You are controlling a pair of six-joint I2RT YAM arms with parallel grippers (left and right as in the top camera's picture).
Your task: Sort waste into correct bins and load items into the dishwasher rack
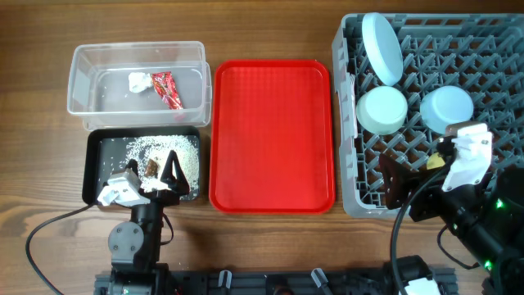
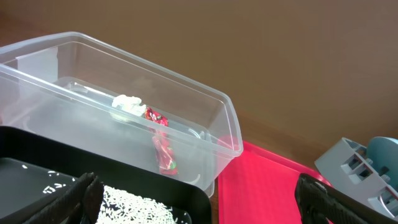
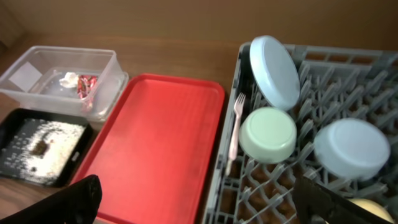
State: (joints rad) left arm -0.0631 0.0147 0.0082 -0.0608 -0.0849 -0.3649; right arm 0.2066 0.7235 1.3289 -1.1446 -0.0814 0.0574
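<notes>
The clear tub point(image 1: 82, 82) holds the white tissue point(image 1: 137, 81) and red wrapper point(image 1: 166, 90). The black tray point(image 1: 92, 172) holds rice crumbs point(image 1: 160, 149) and a brown scrap point(image 1: 152, 168). My left gripper point(image 1: 154, 176) is open and empty over the black tray's near edge point(image 2: 199, 211). The grey rack point(image 1: 491, 57) holds the blue plate point(image 1: 382, 47), green bowl point(image 1: 382, 110), blue bowl point(image 1: 447, 108), a white fork point(image 3: 236, 124) and a partly hidden yellow cup point(image 1: 436, 162). My right gripper point(image 1: 407, 187) is open and empty over the rack's near left part point(image 3: 205, 205). The spoon is not visible.
A large flat red tray point(image 1: 270, 135) lies bare between the bins and the rack. Wood tabletop surrounds everything. Both arm bases and cables sit at the near edge.
</notes>
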